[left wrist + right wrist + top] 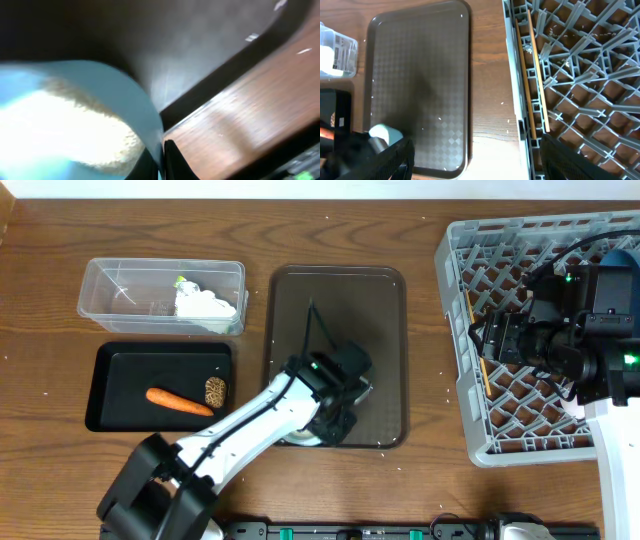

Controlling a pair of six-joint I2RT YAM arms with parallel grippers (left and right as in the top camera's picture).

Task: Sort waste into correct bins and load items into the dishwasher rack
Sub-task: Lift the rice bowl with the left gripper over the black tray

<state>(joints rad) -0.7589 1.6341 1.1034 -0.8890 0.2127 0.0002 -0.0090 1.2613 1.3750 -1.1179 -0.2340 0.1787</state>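
My left gripper is at the near end of the dark-brown serving tray. It is shut on the rim of the light-blue cup, which holds white rice grains. The cup also shows in the right wrist view. The clear tub holds the white napkin and the green-yellow wrapper. The black tray holds the carrot piece and the brown lump. My right gripper is open and empty above the left wall of the grey rack. The chopsticks lie inside along that wall.
The rack fills the right side of the table, with stray rice grains on its lattice. A strip of bare wood separates it from the serving tray. A few grains lie scattered on the table.
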